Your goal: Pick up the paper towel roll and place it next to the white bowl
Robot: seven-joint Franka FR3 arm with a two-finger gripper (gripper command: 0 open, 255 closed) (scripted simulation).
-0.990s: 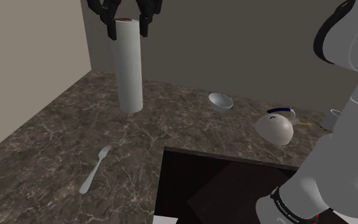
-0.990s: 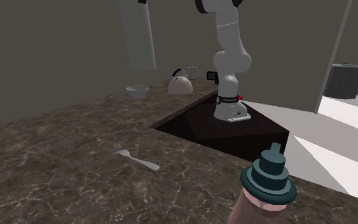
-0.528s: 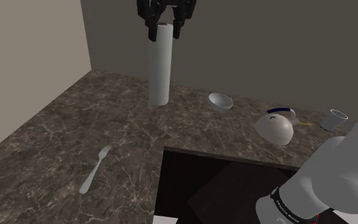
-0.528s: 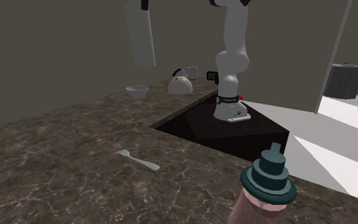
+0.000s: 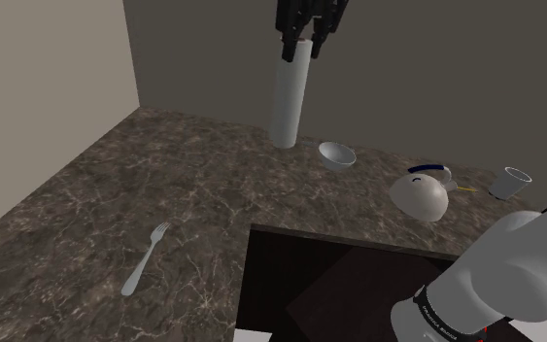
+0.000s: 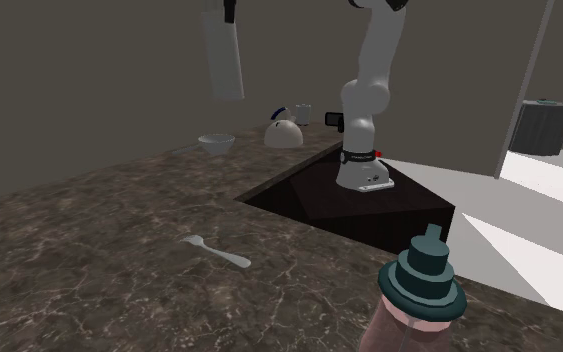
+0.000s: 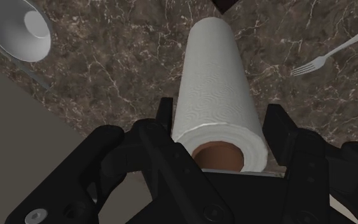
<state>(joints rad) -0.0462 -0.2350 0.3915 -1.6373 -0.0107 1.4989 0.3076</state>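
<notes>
The white paper towel roll (image 5: 289,97) hangs upright in the air above the dark marbled counter (image 5: 116,204), clasped at its top end by my black gripper (image 5: 303,44). In the wrist view the gripper (image 7: 220,121) is shut on the roll (image 7: 215,89), one finger on each side, and the brown core shows at the near end. The small white bowl (image 5: 337,155) sits on the counter to the shoulder view's right of the roll, near the back wall. In the second exterior view the roll (image 6: 223,55) hangs well above the bowl (image 6: 216,143). The bowl (image 7: 20,28) also shows beside the roll below the hand.
A fork (image 5: 145,257) lies on the counter nearer the front. A pale dome-shaped thing with a blue handle (image 5: 422,194) and a white cup (image 5: 514,182) stand further right. The dark stand (image 5: 300,291) is at lower right. A teal-capped bottle (image 6: 424,285) stands close to the second camera.
My gripper has carried the roll toward the shoulder view's right, from over the counter's left part to just left of the bowl. It stays lifted and clasped.
</notes>
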